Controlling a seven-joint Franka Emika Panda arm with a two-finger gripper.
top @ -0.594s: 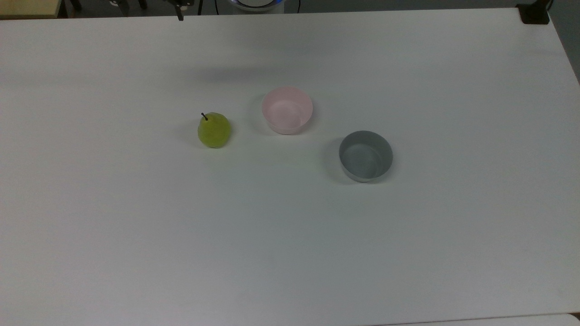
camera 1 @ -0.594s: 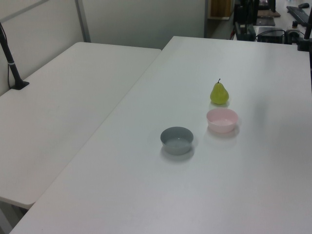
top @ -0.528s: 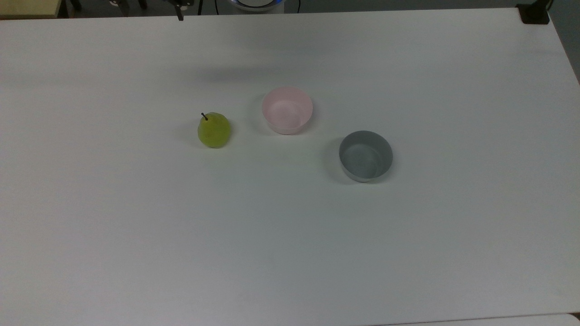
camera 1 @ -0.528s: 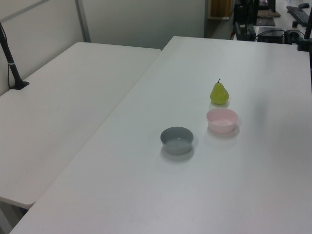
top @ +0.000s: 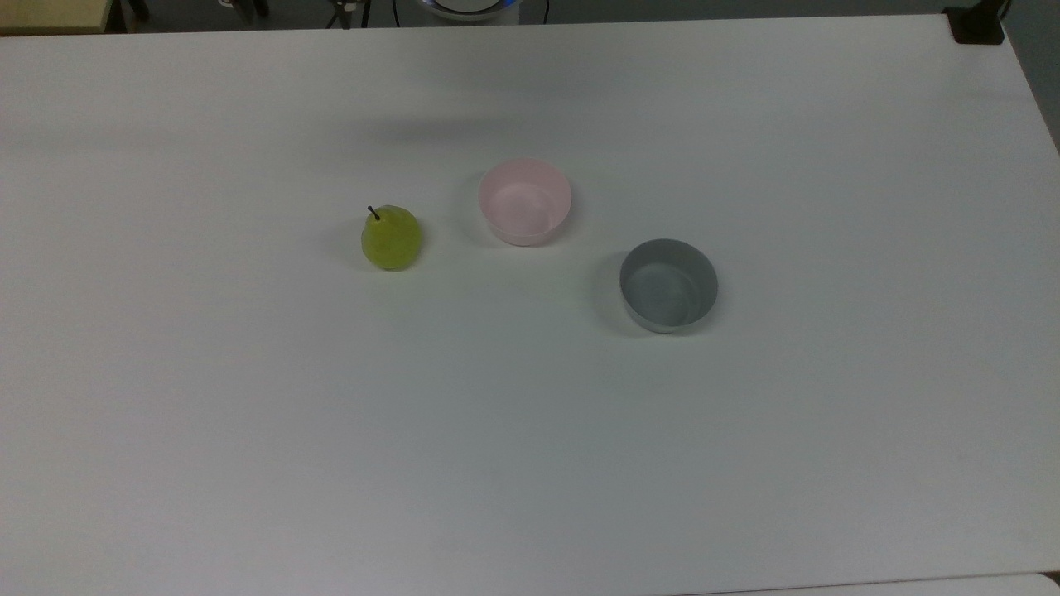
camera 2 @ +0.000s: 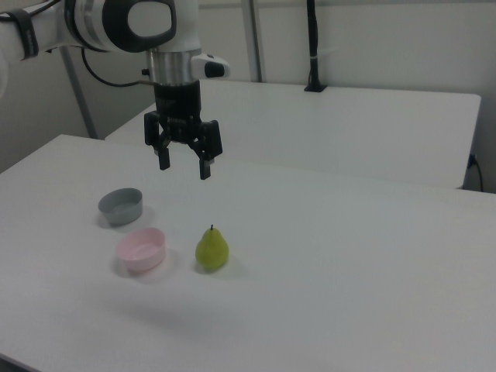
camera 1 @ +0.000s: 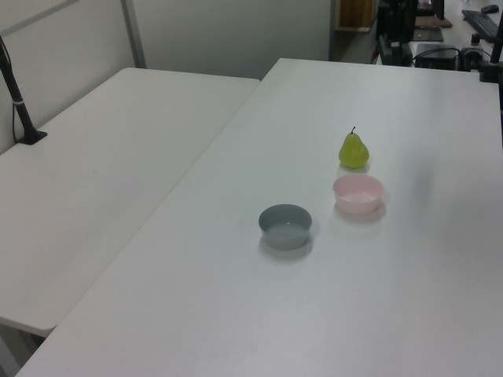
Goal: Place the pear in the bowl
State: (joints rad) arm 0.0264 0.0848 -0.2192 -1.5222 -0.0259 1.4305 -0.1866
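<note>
The yellow-green pear (top: 391, 238) stands upright on the white table (top: 248, 414), stem up, also seen in the left view (camera 1: 354, 151) and the right view (camera 2: 211, 249). The pale pink bowl (top: 525, 201) sits empty a short way to the top view's right of it (camera 1: 358, 193) (camera 2: 142, 249). My gripper (camera 2: 184, 166) hangs open high above the table in the right view, up and to the right view's left of the pear, with nothing between its fingers.
A grey bowl (top: 668, 285) of like size stands empty beyond the pink one (camera 1: 285, 225) (camera 2: 122, 205). A second white table (camera 1: 94, 181) adjoins this one. A black post (camera 1: 20, 110) is clamped at its far side.
The dark fingertip at the top edge of the top view has slipped out of that picture. The pear and both bowls have not moved.
</note>
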